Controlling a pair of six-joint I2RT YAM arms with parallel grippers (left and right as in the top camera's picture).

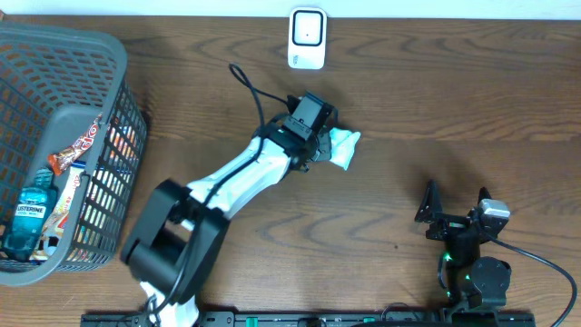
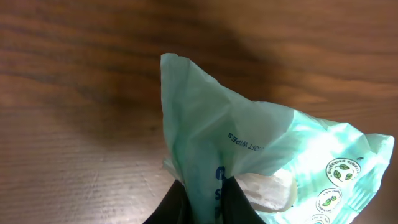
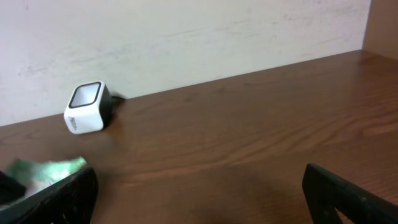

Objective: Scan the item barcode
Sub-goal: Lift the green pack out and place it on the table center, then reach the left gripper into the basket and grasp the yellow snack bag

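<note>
Grips pack mid-table in clamped left gripper. Lies this side of scanner, almost dead ahead at far edge (left arm far nearer). Holds right gripper spread, empty, well apart.

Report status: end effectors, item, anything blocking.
Left end effector shut on wipes. Right end effector open, empty. Wipes short of scanner, nothing between.

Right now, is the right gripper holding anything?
No, the right gripper is wide open above the table, with nothing but bare wood showing between its jaws.
</note>
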